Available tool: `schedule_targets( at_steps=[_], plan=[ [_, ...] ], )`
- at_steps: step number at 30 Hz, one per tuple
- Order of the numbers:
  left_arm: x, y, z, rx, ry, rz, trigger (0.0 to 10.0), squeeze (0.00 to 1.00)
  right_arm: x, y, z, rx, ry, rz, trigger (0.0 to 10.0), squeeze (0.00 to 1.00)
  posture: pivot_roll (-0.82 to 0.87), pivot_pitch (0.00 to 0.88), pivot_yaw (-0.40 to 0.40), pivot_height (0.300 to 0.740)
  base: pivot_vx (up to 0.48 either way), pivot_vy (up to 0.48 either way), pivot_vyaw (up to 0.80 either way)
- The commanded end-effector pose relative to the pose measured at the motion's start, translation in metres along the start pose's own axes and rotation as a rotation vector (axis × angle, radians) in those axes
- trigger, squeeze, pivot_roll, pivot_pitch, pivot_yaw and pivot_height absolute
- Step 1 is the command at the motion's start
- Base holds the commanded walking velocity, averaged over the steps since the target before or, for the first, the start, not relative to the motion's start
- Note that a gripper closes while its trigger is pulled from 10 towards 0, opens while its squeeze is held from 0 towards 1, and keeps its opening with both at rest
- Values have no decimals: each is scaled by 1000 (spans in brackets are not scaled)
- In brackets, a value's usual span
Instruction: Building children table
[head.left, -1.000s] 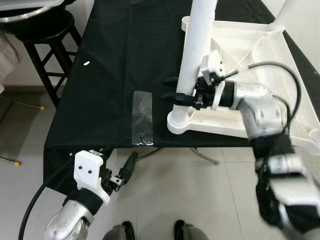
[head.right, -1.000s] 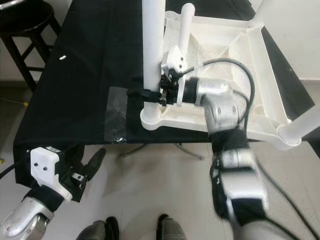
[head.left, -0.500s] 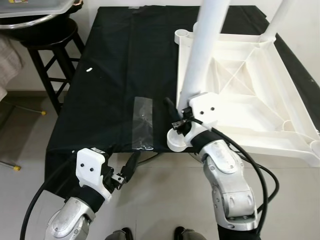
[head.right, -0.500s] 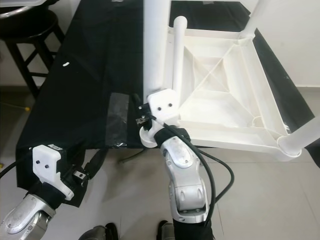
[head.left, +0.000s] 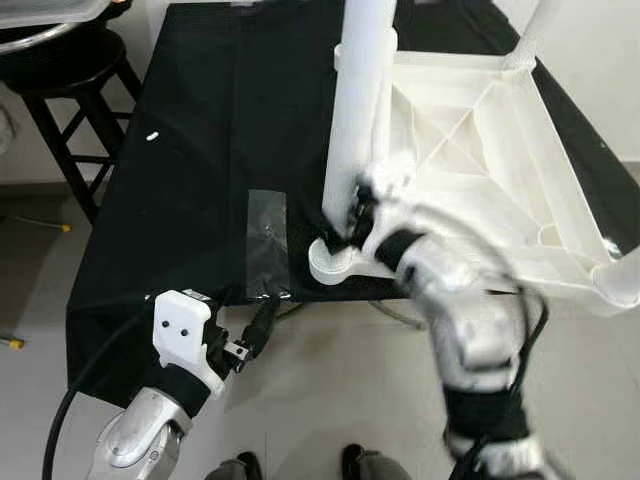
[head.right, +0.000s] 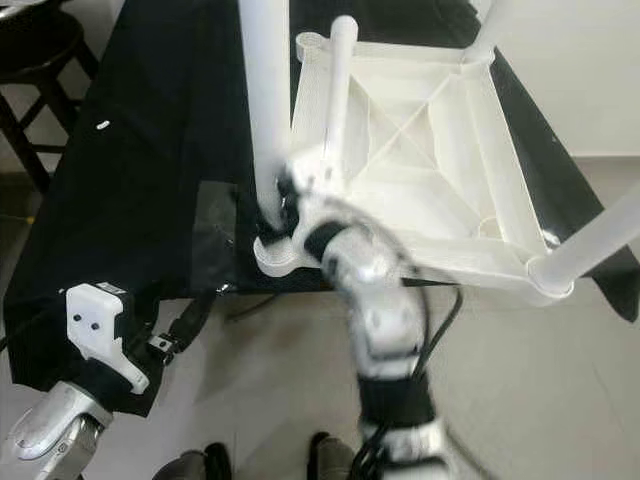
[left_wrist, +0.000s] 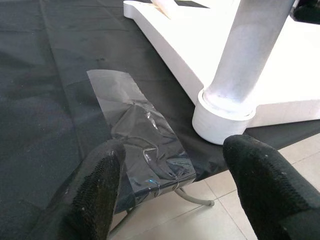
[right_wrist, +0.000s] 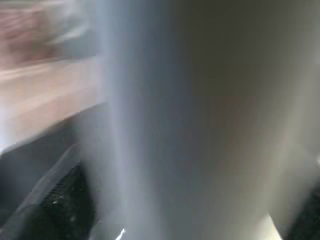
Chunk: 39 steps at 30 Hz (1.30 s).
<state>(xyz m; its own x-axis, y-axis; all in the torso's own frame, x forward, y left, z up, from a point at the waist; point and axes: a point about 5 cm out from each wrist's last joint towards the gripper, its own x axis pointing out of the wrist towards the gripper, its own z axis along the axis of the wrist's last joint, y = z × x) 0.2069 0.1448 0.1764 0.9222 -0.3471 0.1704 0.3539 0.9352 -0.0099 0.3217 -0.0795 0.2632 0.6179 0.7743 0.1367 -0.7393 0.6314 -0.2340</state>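
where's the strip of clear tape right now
The clear tape lies flat on the black cloth near its front edge, just left of the white table leg and ahead of the left hand.

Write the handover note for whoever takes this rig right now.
Left gripper: open, idle, low before the black table edge, facing the clear plastic strip.
Right gripper: at the base of the near white leg; blurred, so its grasp can't be confirmed.
White tabletop lies upside down on the black table, near corner socket at the edge.
Done: legs stand in the near-left, far and near-right corners.
Left: check that near leg is fully seated.
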Motion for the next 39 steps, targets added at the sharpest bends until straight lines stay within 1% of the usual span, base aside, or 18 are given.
schedule_targets(
  at_steps=[1, 3, 10, 11, 12, 13, 14, 15, 16, 17, 18, 29, 33, 34, 35, 36, 38, 39],
  plan=[
    [-2, -1, -4, -13, 18, 6, 10000, 0, 3, 4, -9, 16, -4, 147, 10000, 0, -33, 262, -49, 740, 0, 0, 0],
    [-1, -2, -4, -13, 16, 7, 10000, 0, 8, -2, -8, -17, 3, 274, 10000, 0, -20, 264, -49, 740, 0, 0, 0],
    [-1, -2, -4, -13, 16, 7, 10000, 0, 8, -2, -8, -17, 3, 274, 10000, 0, -20, 264, -49, 740, 0, 0, 0],
    [-2, -2, -4, -13, 16, 8, 10000, 0, 10, -5, -7, -22, 2, 313, 10000, 0, -14, 265, -50, 740, 0, 0, 0],
    [-4, -3, -4, -12, 17, 11, 10000, 0, 18, -16, 3, -27, -3, 366, 10000, 0, 6, 272, -58, 740, 0, 0, 0],
    [-4, -3, -4, -12, 17, 11, 10000, 0, 18, -16, 3, -27, -3, 366, 10000, 0, 6, 272, -58, 740, 0, 0, 0],
    [-5, -4, -4, -11, 19, 15, 10000, 0, 23, -24, 10, -28, -5, 411, 8549, 0, 5, 275, -59, 740, 0, 0, 0],
    [-7, -4, -4, -11, 20, 18, 10000, 0, 26, -28, 14, -27, -1, 449, 5529, 0, 8, 277, -59, 740, 0, 0, 0],
    [-8, -4, -4, -11, 21, 19, 10000, 0, 27, -30, 17, -24, 2, 472, 1137, 0, 9, 278, -59, 740, 0, 0, 0],
    [-8, -4, -4, -11, 21, 19, 10000, 0, 27, -30, 17, -24, 2, 472, 1137, 0, 9, 278, -59, 740, 0, 0, 0],
    [-8, -4, -4, -11, 22, 20, 10000, 0, 25, -31, 15, -19, 10, 508, 0, 0, 9, 278, -59, 740, 0, 0, 0],
    [-9, -4, -6, -15, 29, 15, 10000, 0, 15, -39, 9, -22, 30, 604, 0, 0, -6, 277, -45, 740, 0, 0, 0],
    [-9, -4, -7, -18, 29, 15, 10000, 0, -1, -47, -6, -53, 55, 417, 0, 0, -19, 277, -52, 740, 0, 0, 0],
    [-9, -4, -7, -18, 29, 15, 10000, 0, -1, -47, -6, -53, 55, 417, 0, 0, -19, 277, -52, 740, 0, 0, 0],
    [-9, -4, -7, -19, 29, 16, 10000, 0, -5, -44, -10, -20, 62, 330, 0, 0, -19, 277, -52, 740, 0, 0, 0],
    [-9, -3, -7, -19, 28, 17, 10000, 0, -7, -36, -19, 37, 81, 171, 0, 0, -27, 281, -52, 740, 0, 0, 0],
    [-9, -3, -7, -19, 28, 17, 10000, 0, -7, -36, -19, 37, 81, 171, 0, 0, -27, 281, -52, 740, 0, 0, 0],
    [-10, -2, -7, -18, 30, 17, 10000, 0, -16, -38, -37, 71, 174, -375, 0, 0, -36, 281, -46, 740, 0, 0, 0]
  ],
)
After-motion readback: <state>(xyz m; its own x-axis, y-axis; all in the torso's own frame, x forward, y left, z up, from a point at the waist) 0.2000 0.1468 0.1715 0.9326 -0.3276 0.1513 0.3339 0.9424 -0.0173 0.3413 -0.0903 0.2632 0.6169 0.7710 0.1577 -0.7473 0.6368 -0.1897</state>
